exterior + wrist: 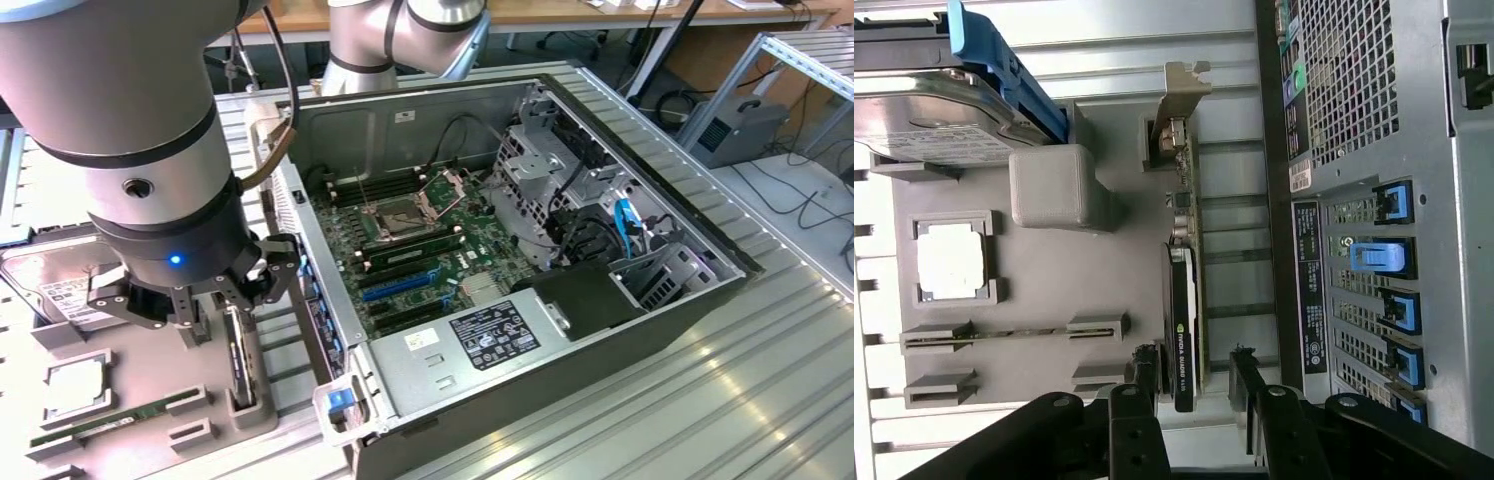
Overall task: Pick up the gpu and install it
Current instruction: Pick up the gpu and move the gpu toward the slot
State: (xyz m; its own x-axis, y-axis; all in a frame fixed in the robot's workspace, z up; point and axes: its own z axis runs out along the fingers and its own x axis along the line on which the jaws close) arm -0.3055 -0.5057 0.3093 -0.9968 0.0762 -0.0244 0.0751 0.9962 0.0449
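The gpu (1184,300) stands on its long edge in a slot of the grey fixture tray (1054,280), black face to one side, silvery bracket (1179,110) at its far end. My gripper (1192,365) is open and straddles the card's near end, with a gap between each fingertip (1145,362) and the card. In the exterior view the gripper (220,312) hangs just over the upright gpu (242,365), at the exterior view's left of the open computer case (667,300).
On the tray also lie a hard drive (64,292) with a blue rail (1004,70), a CPU (74,385) and a green RAM stick (107,420). The motherboard (414,240) with blue card slots (400,287) lies inside the case. The case's rear wall (1374,200) is close beside the gpu.
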